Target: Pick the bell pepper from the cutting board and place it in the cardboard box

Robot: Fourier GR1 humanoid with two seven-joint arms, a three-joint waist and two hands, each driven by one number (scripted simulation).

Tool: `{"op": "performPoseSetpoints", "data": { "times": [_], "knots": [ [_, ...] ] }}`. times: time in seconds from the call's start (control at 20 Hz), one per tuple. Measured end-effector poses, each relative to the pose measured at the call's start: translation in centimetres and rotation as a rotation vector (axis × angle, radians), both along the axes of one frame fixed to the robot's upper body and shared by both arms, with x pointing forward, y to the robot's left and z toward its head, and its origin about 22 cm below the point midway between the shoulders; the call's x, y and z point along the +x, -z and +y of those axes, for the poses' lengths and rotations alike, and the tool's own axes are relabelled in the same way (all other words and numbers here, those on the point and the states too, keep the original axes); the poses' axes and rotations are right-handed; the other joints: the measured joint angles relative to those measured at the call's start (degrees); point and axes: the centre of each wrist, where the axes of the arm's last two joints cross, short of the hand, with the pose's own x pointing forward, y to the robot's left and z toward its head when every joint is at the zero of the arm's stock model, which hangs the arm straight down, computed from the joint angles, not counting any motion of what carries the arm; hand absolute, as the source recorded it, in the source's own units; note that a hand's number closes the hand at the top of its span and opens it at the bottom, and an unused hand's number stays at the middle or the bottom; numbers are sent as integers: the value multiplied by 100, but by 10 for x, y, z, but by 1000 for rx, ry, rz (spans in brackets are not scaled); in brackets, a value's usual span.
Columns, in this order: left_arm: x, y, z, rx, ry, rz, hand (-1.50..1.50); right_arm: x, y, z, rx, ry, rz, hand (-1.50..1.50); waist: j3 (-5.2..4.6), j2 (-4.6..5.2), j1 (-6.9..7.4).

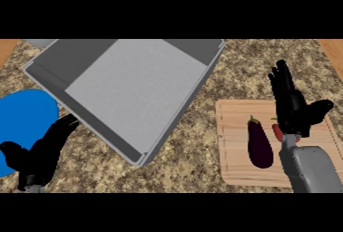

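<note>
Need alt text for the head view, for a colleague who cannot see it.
The right hand, open, hovers over a wooden cutting board holding an eggplant and a mostly hidden red pepper. A grey box lies left of it; the left hand rests open lower left.

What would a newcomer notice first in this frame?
The big grey box fills the upper left, tilted across the speckled counter. At right, a dark eggplant lies on the wooden cutting board, with the right hand open above it, mostly hiding a red pepper.

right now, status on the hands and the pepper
Both hands open: right hand over cutting board, left hand resting lower left. Bell pepper mostly hidden beneath right hand. Eggplant beside it.
</note>
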Motion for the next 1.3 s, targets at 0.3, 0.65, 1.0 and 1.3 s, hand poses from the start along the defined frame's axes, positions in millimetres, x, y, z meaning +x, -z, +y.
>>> {"op": "performPoseSetpoints", "data": {
  "times": [0.3,0.65,1.0,1.3],
  "knots": [
    [14,-24,5,201,27,-83,0,11,-42,-9,-70,-145,-259,-150,-82,-114,57],
    [18,-23,-14,293,75,-105,0,0,-22,-63,-292,136,-316,-150,-122,-118,30],
    [19,-23,-20,313,85,-106,0,-20,-27,-112,-517,92,-294,-150,-128,-132,62],
    [19,-26,-22,319,86,-106,0,-36,-57,-137,-867,-32,-86,-150,-139,-148,36]
  ]
}}
